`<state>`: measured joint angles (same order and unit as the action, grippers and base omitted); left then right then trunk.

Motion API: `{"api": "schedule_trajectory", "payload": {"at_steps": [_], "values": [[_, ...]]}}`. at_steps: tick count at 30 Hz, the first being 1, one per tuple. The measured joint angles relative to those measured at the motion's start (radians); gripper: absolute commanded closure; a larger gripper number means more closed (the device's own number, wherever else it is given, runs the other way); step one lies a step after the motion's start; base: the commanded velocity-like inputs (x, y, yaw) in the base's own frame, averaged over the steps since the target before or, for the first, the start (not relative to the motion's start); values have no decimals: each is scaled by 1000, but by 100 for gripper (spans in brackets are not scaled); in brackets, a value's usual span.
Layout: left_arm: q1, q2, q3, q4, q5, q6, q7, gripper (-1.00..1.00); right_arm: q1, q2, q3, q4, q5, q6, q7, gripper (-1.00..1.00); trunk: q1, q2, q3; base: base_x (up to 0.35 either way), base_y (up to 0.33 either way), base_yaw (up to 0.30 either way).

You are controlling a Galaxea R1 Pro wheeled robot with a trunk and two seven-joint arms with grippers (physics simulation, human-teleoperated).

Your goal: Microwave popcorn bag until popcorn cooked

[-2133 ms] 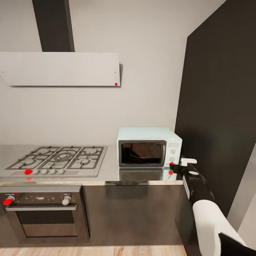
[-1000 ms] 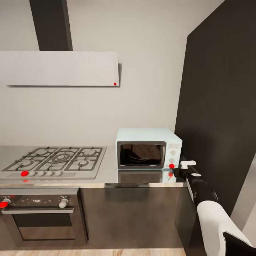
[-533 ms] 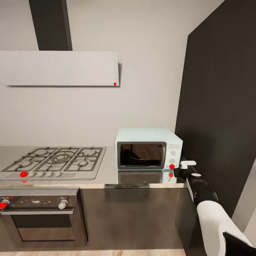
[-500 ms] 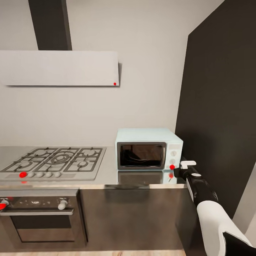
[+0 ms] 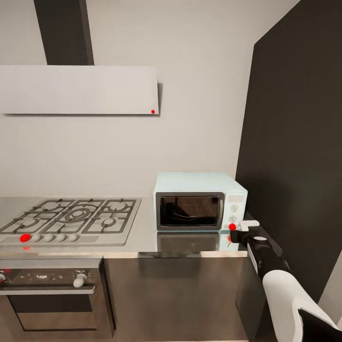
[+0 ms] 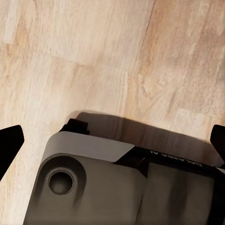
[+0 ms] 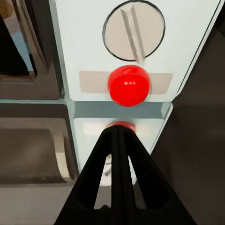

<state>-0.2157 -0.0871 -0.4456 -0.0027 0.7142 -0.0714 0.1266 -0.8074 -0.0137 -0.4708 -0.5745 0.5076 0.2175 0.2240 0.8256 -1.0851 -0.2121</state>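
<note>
Head view: the microwave (image 5: 199, 202) sits on the grey countertop (image 5: 142, 235), right of the gas hob (image 5: 71, 218), door closed. The right gripper (image 5: 236, 229) reaches its red button (image 5: 232, 226).

Right wrist view: fingers pressed together, just short of the button.

Left wrist view: the left gripper's fingertips (image 6: 9, 143) spread wide over wooden floor (image 6: 93, 56).

Glossy metallic countertop (image 5: 142, 237); smooth pale microwave (image 5: 199, 183); wood-grain floor (image 6: 93, 47).
</note>
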Motion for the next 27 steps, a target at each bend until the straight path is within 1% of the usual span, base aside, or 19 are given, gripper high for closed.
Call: {"api": "schedule_trajectory", "payload": {"at_steps": [8,24,25,26,27], "values": [[0,1,0,1,0,0,0,-100,0,-4,-1,3,-1,-9,0,100,0,0,0,19,0,0],[0,3,0,1,1,0,0,-100,0,-6,-2,6,0,-10,0,100,0,0,0,104,0,0],[0,3,0,1,1,0,0,-100,0,-9,-2,6,0,-10,0,100,0,0,0,107,0,0],[0,3,0,1,2,0,0,-100,0,-17,-1,18,0,-13,0,100,0,0,0,107,0,0],[0,3,0,1,2,0,0,-100,0,-33,-1,48,0,-34,-2,100,0,0,0,107,0,0]]}}
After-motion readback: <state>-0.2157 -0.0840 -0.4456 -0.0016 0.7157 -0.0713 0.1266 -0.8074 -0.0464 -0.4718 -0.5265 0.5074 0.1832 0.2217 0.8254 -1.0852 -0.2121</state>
